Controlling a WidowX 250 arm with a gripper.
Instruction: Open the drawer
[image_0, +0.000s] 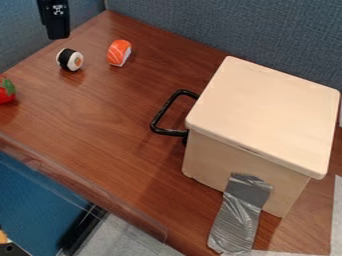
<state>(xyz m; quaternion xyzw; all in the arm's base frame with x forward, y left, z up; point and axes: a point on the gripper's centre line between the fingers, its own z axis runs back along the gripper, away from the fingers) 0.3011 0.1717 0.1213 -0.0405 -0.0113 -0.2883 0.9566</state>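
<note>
The drawer unit (267, 110) stands toward the right side of the table (93, 115), between the back edge and the front edge, set at a slant. It is a squarish box of pale, smooth wood with a flat, overhanging top and rounded corners. Its black handle (163, 113), a rigid squared loop with softly bent corners, juts out on the left, with a stretch of red-brown wood grain between it and the front edge and more on the side toward the left edge. The drawer's front is turned from the camera, so how far it is pushed in cannot be told. Wrinkled, shiny grey tape (236, 220) runs from the unit's near side down onto the table by the front edge. The black end effector (59, 36) hangs downward in front of the left edge near the far corner, well apart from the handle; whether it is open or closed I cannot tell. Near that corner lie a round sushi roll (70, 59) with a black band and, just beside it, an orange-and-white sushi piece (119, 53). A rounded red toy (6, 92) with a green top sits farther down the left side. A woven blue-grey partition (200, 22) borders the back edge.
</note>
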